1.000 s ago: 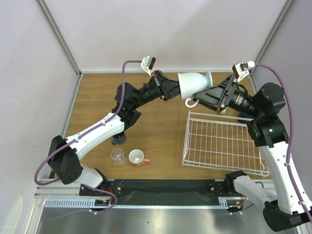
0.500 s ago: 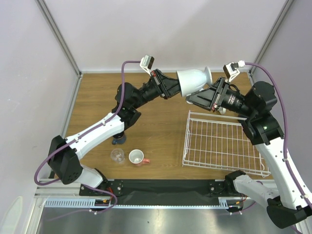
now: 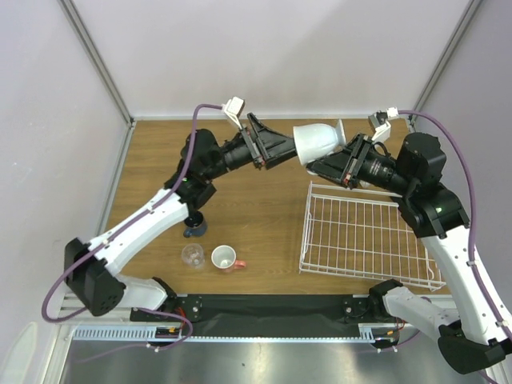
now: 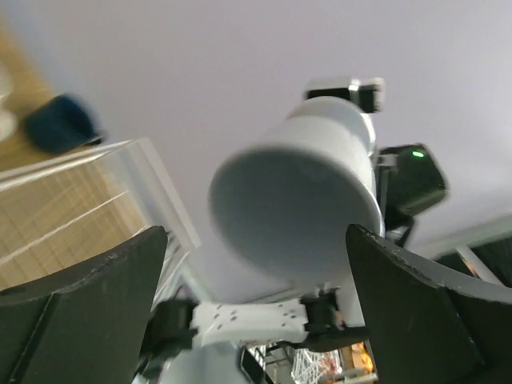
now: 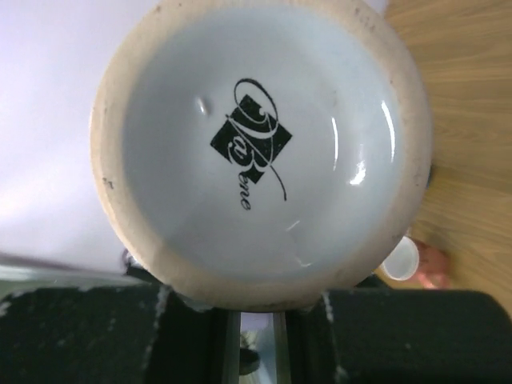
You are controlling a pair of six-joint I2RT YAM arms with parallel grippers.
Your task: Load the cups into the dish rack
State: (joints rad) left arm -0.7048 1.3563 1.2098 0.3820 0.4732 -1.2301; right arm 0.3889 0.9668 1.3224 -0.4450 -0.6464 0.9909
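Handover of cream-white ceramic mug (image 3: pixel 318 138) mid-air.
Left gripper (image 3: pixel 286 148) just spread wide; right gripper (image 3: pixel 332 156) alone pinches it, white wire dish rack (image 3: pixel 364 232) next.

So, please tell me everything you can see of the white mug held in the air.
The cream-white mug looks like glazed ceramic. It lies sideways in mid-air, mouth toward the open left end effector, which does not touch it. The right end effector grips it by its handle, and the base bears a black logo.
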